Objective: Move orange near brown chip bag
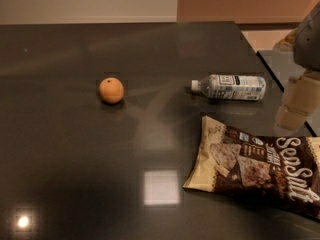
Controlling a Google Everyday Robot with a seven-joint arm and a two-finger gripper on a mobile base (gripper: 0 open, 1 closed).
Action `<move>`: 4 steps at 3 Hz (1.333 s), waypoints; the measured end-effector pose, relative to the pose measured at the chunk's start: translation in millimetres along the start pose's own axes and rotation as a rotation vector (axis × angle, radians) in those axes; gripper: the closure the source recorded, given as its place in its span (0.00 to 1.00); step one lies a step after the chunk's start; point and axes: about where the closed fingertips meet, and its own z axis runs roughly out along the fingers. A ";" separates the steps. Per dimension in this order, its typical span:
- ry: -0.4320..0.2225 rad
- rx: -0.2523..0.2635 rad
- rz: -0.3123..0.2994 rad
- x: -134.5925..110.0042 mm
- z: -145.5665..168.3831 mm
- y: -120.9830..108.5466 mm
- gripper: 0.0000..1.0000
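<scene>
The orange (pixel 111 90) sits alone on the dark table (pixel 75 154), left of centre. The brown chip bag (pixel 260 166) lies flat at the right front, dark brown and cream with white "Sea Salt" lettering. My gripper (pixel 299 104) hangs at the far right edge of the view, above the table's right side and just above the bag's far end, well to the right of the orange. It holds nothing that I can see.
A clear plastic water bottle (pixel 230 87) lies on its side behind the bag, cap pointing left. The table's right edge (pixel 260 59) runs diagonally past the bottle. A wall stands behind the table.
</scene>
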 end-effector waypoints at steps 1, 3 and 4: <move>0.000 0.000 0.000 0.0 0.0 0.0 0.00; -0.125 -0.057 -0.077 -55.4 26.6 -17.8 0.00; -0.207 -0.076 -0.105 -98.2 56.9 -31.6 0.00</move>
